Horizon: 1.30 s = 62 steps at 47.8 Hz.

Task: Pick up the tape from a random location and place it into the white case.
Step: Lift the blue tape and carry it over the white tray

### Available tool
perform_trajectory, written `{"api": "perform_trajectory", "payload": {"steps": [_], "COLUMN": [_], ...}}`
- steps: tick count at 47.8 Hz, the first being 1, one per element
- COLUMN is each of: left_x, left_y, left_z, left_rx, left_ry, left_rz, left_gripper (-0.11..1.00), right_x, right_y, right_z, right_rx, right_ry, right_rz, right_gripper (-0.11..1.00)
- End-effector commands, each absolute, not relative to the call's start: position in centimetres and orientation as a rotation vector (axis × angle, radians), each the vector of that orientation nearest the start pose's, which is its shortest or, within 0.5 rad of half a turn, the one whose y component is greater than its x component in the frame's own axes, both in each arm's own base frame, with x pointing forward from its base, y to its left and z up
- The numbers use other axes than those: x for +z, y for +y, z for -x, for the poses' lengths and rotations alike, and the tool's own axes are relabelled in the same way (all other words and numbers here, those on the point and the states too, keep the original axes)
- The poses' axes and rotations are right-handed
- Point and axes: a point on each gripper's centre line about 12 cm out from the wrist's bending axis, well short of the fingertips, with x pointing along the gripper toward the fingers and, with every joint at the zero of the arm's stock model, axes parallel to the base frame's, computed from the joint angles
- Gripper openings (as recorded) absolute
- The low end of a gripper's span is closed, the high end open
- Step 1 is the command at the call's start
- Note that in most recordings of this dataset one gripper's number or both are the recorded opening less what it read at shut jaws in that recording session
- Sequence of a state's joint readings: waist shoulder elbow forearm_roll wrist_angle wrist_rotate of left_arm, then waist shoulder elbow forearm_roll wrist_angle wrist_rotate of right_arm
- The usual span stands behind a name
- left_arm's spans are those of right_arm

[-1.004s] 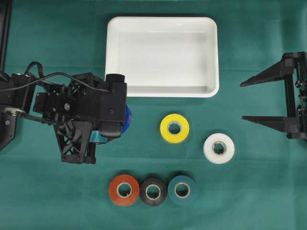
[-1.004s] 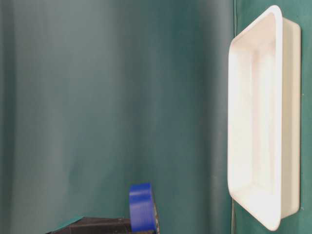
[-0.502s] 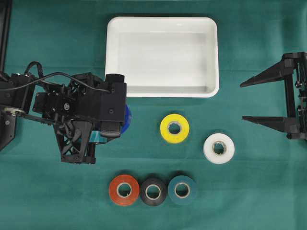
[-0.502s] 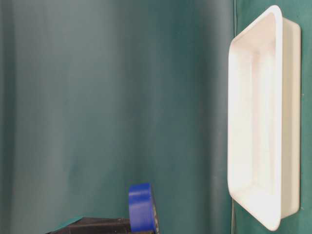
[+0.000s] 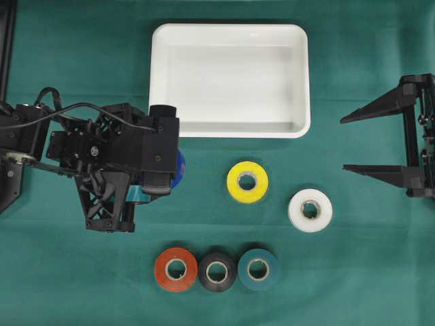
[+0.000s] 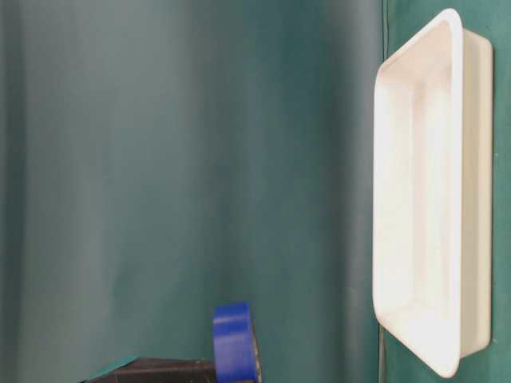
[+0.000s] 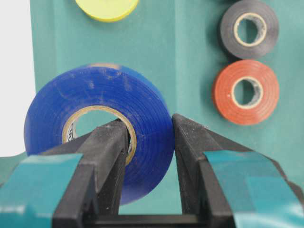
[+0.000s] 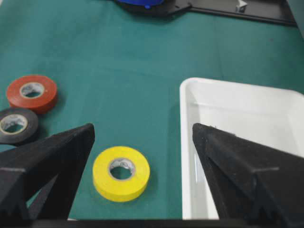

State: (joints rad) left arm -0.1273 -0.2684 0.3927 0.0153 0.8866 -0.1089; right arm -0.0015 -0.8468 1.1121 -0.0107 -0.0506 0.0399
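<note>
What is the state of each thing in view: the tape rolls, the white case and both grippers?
Blue tape: held on edge, one finger through its core.
Left gripper: shut on the blue tape.
Right gripper: open, holding nothing.
White case: nothing inside.
Yellow tape: flat on the cloth.
White tape: flat on the cloth.
Red tape, black tape, teal tape: flat, in a row.

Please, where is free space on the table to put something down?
Bare cloth between the white case and the right gripper, and right of the teal roll. The white case holds nothing. Crowded: red roll, black roll and teal roll in a row.
</note>
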Motion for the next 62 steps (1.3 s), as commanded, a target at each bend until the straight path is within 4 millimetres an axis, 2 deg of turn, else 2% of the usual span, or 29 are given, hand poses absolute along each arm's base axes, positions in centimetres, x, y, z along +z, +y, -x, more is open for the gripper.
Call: {"api": "perform_trajectory", "payload": {"steps": [1, 13, 30, 42, 49, 54, 62], "left_x": [31.2, 31.1, 31.1, 31.0, 30.9, 30.8, 30.8], "left_y": [-3.7, -1.1, 5.2, 10.0, 12.1, 13.0, 13.0], "left_z": [-33.6, -33.7, -33.1, -31.9, -31.1, -30.7, -31.1], "left_rx": [-0.046, 0.024, 0.178, 0.305, 0.367, 0.394, 0.390], "left_ry": [0.962, 0.966, 0.981, 0.981, 0.983, 0.982, 0.976], "left_rz": [0.028, 0.063, 0.115, 0.174, 0.209, 0.224, 0.222], "left_gripper": [0.23, 0.23, 0.23, 0.23, 0.23, 0.23, 0.23], "right_x": [27.8, 27.7, 27.6, 27.6, 27.6, 27.6, 27.7], "right_y": [-0.1, -0.1, -0.1, -0.1, -0.1, -0.1, -0.1], "right_z": [-22.3, -22.3, -22.3, -22.3, -22.3, -22.3, -22.3], "right_rx": [-0.005, -0.005, -0.006, -0.006, -0.006, -0.007, -0.005], "right_ry": [0.186, 0.195, 0.199, 0.199, 0.199, 0.199, 0.199], "right_rz": [-0.029, -0.029, -0.029, -0.029, -0.029, -0.028, -0.026], "right_gripper": [0.92, 0.92, 0.92, 0.92, 0.92, 0.92, 0.92]}}
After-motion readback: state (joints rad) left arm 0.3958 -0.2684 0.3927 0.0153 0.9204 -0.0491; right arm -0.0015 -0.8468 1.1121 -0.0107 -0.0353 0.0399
